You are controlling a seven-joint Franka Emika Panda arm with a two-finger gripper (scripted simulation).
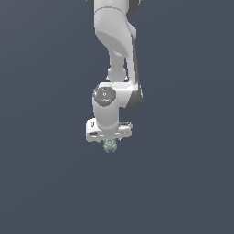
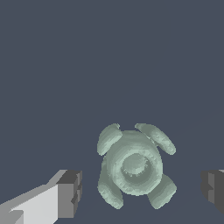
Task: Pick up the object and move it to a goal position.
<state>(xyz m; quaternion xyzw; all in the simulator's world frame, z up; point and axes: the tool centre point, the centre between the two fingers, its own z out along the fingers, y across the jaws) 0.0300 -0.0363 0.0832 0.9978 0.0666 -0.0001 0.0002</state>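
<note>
The object (image 2: 133, 165) is a small pale grey-green lumpy figure with a round middle and several knobby lobes, resting on the dark grey-blue ground. In the exterior view the object (image 1: 109, 146) shows just below the white hand of the arm. My gripper (image 2: 140, 188) is open, with one dark finger pad (image 2: 70, 192) on one side of the object and the other pad (image 2: 213, 188) on the opposite side, both apart from it. In the exterior view my gripper (image 1: 109, 140) hangs straight over the object, its fingertips mostly hidden by the hand.
A plain dark grey-blue surface (image 1: 183, 183) surrounds the arm on every side. No other object shows.
</note>
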